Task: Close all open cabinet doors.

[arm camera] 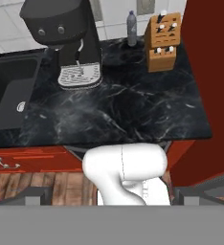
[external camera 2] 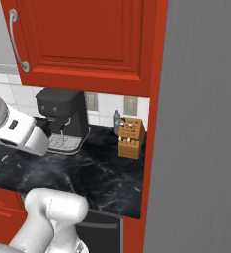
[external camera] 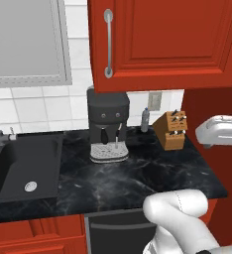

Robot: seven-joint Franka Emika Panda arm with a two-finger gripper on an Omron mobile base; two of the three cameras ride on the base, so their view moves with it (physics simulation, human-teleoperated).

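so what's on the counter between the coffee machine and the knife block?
A small water bottle stands at the back wall between the coffee machine and the knife block; otherwise bare black counter. Seen in left base view.

No readable text, labels, brands or numbers. Coffee machine (external camera: 107, 124): plain black front, two round knobs, no lettering. Knife block (external camera: 171, 129): bare wood, unmarked. Small bottle (external camera: 145, 119): label too small to read. Red cabinet door (external camera: 172, 42): no markings.
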